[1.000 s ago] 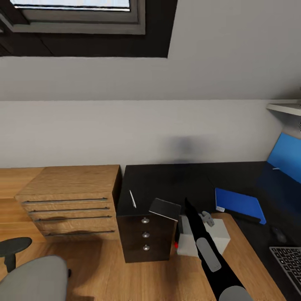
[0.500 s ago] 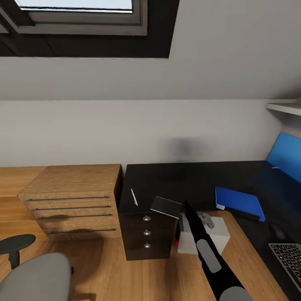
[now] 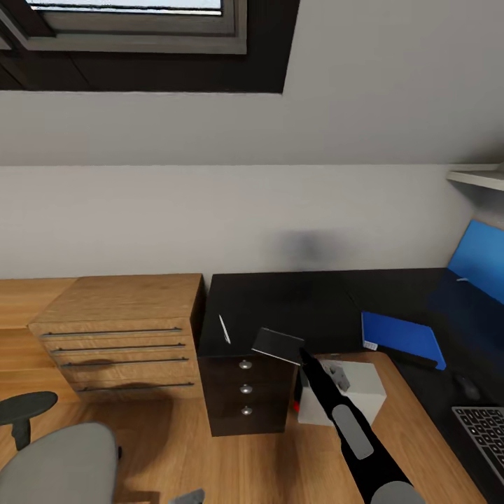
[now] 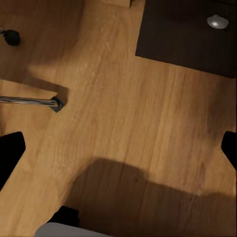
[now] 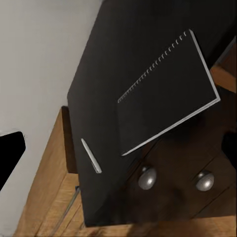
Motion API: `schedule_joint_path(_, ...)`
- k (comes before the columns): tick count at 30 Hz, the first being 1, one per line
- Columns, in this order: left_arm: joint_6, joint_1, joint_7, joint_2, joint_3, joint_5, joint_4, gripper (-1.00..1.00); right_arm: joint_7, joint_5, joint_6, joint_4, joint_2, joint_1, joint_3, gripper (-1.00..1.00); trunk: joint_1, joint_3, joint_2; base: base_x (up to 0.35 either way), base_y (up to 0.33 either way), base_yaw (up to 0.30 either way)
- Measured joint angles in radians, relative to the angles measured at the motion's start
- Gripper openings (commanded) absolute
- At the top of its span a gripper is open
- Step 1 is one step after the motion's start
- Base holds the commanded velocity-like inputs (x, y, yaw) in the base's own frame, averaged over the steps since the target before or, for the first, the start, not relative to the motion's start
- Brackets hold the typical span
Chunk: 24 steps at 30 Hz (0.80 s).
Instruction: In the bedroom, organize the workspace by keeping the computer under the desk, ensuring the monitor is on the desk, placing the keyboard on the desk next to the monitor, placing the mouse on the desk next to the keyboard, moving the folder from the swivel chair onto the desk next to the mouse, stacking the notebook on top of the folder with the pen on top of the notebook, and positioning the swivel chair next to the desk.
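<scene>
- Three silver knobs front the dark drawer unit [image 3: 245,392] under the desk [image 3: 294,308]; its drawers are closed.
- The notebook [image 3: 278,346] lies on the desk's near edge above those drawers, overhanging slightly, with the pen [image 3: 223,329] just beside it.
- The blue folder [image 3: 401,339] rests on the desk, well apart from the notebook.
- The computer [image 3: 350,395] stands on the floor beside the drawers.
- Right fingers [image 5: 10,153] are spread wide near the notebook; left fingers [image 4: 10,155] are spread above the floor.
</scene>
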Motion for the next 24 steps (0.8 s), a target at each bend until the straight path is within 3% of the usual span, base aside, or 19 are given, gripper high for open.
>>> schedule_joint_path(6,0.117,0.0,0.002,0.007,0.012,0.002,-0.121,1.0,-0.023,-0.057,0.201,0.002,-0.015,0.0,-0.045,1.0,0.023,-0.019,-0.042,0.0,0.0,0.0)
schedule_joint_path(10,0.238,-0.001,0.005,0.024,0.054,0.006,-0.259,1.0,-0.083,-0.121,0.295,0.002,-0.018,-0.001,-0.07,1.0,0.038,-0.031,-0.07,0.0,0.0,0.0)
schedule_joint_path(14,0.407,-0.001,0.047,0.031,0.114,0.004,-0.407,1.0,-0.16,-0.17,0.33,-0.002,-0.022,-0.001,-0.08,1.0,0.054,-0.044,-0.098,0.0,0.0,0.0)
schedule_joint_path(19,0.492,-0.001,0.13,0.021,0.138,0.006,-0.56,1.0,-0.177,-0.196,0.342,-0.003,-0.049,-0.001,-0.098,1.0,0.073,-0.06,-0.133,0.0,0.0,0.0)
schedule_joint_path(20,0.536,-0.001,0.19,0.017,0.144,0.006,-0.672,1.0,-0.154,-0.261,0.348,0.001,-0.078,-0.002,-0.152,1.0,0.077,-0.063,-0.14,0.0,0.0,0.0)
schedule_joint_path(24,0.581,-0.001,0.237,0.018,0.149,0.008,-0.771,1.0,-0.133,-0.302,0.339,0.034,-0.095,-0.001,-0.178,1.0,0.092,-0.075,-0.168,0.0,0.0,0.0)
